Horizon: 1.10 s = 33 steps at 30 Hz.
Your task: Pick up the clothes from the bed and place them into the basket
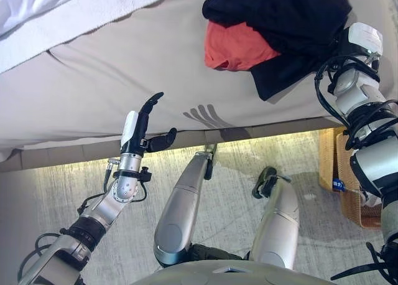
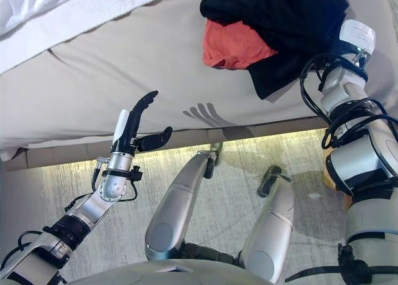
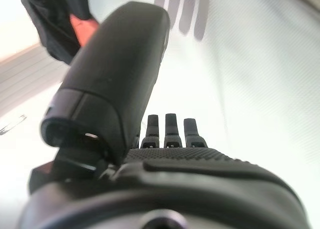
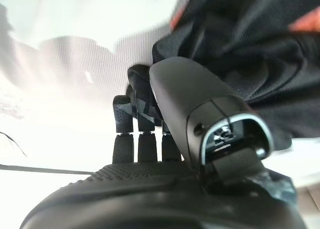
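A black garment [image 1: 292, 17] lies in a heap on the beige bed [image 1: 124, 79] at the far right, with a red-orange garment [image 1: 239, 45] tucked under its left side. My right hand [image 1: 356, 43] is at the black garment's right edge. In the right wrist view [image 4: 150, 189] its fingers and thumb are closing on the black cloth [image 4: 250, 54]. My left hand [image 1: 142, 126] is open and empty, raised at the bed's near edge, well left of the clothes.
A wicker basket [image 1: 336, 167] stands on the floor at the right, beside the bed's near edge and partly behind my right arm. A white duvet [image 1: 37, 11] lies across the bed's far left. Pale floor runs along the bed's front.
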Tool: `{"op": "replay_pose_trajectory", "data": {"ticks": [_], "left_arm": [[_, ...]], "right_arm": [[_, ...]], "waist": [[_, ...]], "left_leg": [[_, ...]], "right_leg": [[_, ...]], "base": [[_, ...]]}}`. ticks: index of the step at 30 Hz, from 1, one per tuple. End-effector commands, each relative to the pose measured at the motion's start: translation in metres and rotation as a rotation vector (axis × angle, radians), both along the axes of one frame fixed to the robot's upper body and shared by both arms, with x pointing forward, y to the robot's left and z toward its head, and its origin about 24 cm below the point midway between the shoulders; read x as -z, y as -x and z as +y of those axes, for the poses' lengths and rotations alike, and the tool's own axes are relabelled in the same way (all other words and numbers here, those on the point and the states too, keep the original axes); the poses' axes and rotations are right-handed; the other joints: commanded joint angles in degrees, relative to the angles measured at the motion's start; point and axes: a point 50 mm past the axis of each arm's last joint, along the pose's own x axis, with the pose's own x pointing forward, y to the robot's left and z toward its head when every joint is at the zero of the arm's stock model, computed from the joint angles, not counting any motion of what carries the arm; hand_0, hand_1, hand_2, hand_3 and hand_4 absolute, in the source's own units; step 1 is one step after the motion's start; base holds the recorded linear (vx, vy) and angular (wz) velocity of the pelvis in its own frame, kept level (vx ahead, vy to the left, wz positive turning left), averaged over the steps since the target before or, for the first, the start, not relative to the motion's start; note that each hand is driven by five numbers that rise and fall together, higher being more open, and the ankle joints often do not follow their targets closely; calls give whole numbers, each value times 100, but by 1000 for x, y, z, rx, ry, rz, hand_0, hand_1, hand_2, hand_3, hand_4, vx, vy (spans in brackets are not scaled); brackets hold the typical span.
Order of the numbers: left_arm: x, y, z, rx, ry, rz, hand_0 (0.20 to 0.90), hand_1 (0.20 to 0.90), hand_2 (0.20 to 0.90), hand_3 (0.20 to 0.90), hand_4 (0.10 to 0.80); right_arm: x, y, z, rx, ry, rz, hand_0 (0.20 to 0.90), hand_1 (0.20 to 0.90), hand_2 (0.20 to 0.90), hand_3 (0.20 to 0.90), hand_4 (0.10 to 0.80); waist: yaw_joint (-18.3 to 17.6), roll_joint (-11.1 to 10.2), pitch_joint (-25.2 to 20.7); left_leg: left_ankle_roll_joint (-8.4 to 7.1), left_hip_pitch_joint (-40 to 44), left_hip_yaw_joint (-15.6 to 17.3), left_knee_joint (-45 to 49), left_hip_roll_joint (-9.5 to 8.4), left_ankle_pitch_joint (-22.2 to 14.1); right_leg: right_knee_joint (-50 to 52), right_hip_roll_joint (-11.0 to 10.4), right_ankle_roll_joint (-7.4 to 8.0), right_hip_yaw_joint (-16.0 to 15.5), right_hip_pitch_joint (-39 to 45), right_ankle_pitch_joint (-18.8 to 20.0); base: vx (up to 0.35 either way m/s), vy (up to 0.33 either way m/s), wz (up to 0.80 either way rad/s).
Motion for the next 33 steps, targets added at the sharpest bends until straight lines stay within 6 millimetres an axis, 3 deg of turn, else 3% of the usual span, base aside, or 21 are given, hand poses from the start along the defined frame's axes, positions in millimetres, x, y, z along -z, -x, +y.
{"op": "replay_pose_trajectory", "data": {"ticks": [1,7,15,26,33], "left_arm": [[-36,-6,10,-27,65,-173,900,900,900,900,800],[-37,-8,13,-37,61,-163,900,900,900,900,800],[-25,-7,16,-66,39,-96,900,900,900,900,800],[2,4,23,-100,9,19,900,900,900,900,800],[19,11,31,-122,-25,95,900,900,900,900,800]], "right_arm": [[-69,17,-20,34,106,-231,300,300,300,200,100],[-79,20,-21,15,110,-270,300,300,300,200,100],[-81,30,-32,-21,74,-313,300,300,300,200,100],[-84,42,-45,-40,53,-341,300,300,300,200,100],[-109,53,-46,-41,52,-444,300,300,300,200,100]], "waist": [[-8,-20,-157],[-79,-154,-173],[-188,-464,-961],[-320,-693,-1841],[-471,-820,-2292]], "left_leg": [[89,692,-32,299,83,-1066],[20,1432,21,-251,169,-923],[-152,2444,206,-1363,442,-558],[-305,3381,344,-2560,582,-237],[-398,3832,441,-3258,682,-64]], "right_leg": [[-419,332,-311,-474,680,147],[-1007,364,-257,-491,1372,288],[-2487,479,-179,-668,2553,693],[-3689,685,-25,-661,3470,1039],[-4346,804,109,-555,3782,1339]], "base": [[-46,14,-10],[-14,20,-7],[73,10,-8],[122,9,-1],[92,18,-5]]}}
